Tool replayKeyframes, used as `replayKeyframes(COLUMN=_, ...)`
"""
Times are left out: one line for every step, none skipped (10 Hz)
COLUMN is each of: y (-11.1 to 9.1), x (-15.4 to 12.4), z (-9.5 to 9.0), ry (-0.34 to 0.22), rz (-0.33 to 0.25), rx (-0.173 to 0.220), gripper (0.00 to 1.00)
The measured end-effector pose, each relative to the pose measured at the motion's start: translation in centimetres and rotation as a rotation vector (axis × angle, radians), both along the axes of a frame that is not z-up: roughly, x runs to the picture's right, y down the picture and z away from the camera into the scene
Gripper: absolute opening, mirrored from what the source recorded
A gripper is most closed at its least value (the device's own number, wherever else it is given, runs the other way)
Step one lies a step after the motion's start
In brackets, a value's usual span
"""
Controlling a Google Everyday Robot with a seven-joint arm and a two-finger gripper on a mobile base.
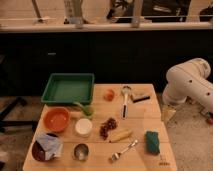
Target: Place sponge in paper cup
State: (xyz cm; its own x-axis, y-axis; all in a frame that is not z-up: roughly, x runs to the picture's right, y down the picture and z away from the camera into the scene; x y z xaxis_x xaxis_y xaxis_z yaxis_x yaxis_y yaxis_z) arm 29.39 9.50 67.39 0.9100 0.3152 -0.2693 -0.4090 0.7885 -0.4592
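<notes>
The dark teal sponge (152, 141) lies flat near the table's front right corner. The white paper cup (83, 127) stands upright left of the table's middle, just right of the orange bowl (56, 119), with its mouth showing pale. My white arm bends in from the right, off the table. My gripper (167, 114) hangs beside the table's right edge, behind and to the right of the sponge. It is open and holds nothing. It touches neither the sponge nor the cup.
Between sponge and cup lie dark grapes (107, 127), a yellow item (121, 135) and a fork (122, 151). A green tray (68, 87) sits back left, a metal cup (81, 151) front, a dark bowl with a bag (46, 147) front left, and a ladle (125, 102) further back.
</notes>
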Motion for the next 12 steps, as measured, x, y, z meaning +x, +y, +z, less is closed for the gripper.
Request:
replayKeyframes(y=0.6, x=0.0, z=0.5, ry=0.054, rz=0.101, rx=-0.009, gripper=0.80)
replayKeyframes(y=1.4, x=0.1, z=1.1, ry=0.121, rz=0.216, rx=-0.022, gripper=0.80)
replayKeyframes(y=2.0, x=-0.1, z=1.3, ry=0.181, rz=0.305, rx=-0.029, gripper=0.80)
replayKeyframes(y=2.4, x=-0.4, z=1.4, ry=0.222, rz=0.374, rx=-0.022, gripper=0.80)
replayKeyframes(y=2.6, x=-0.5, z=1.5, ry=0.254, rz=0.433, rx=-0.013, gripper=0.80)
replayKeyframes(y=2.7, x=-0.7, z=1.5, ry=0.275, rz=0.470, rx=-0.009, gripper=0.80)
replayKeyframes(y=2.7, x=-0.7, z=1.5, ry=0.286, rz=0.489, rx=-0.005, gripper=0.80)
replayKeyframes(y=2.7, x=-0.8, z=1.6, ry=0.290, rz=0.499, rx=-0.004, gripper=0.80)
replayKeyframes(y=2.7, x=-0.8, z=1.6, ry=0.293, rz=0.499, rx=-0.003, gripper=0.80)
replayKeyframes(y=2.7, x=-0.7, z=1.6, ry=0.300, rz=0.502, rx=0.001, gripper=0.80)
replayKeyframes(y=3.0, x=-0.6, z=1.7, ry=0.336, rz=0.522, rx=0.007, gripper=0.80)
replayKeyframes(y=3.6, x=-0.5, z=2.2, ry=0.385, rz=0.569, rx=0.009, gripper=0.80)
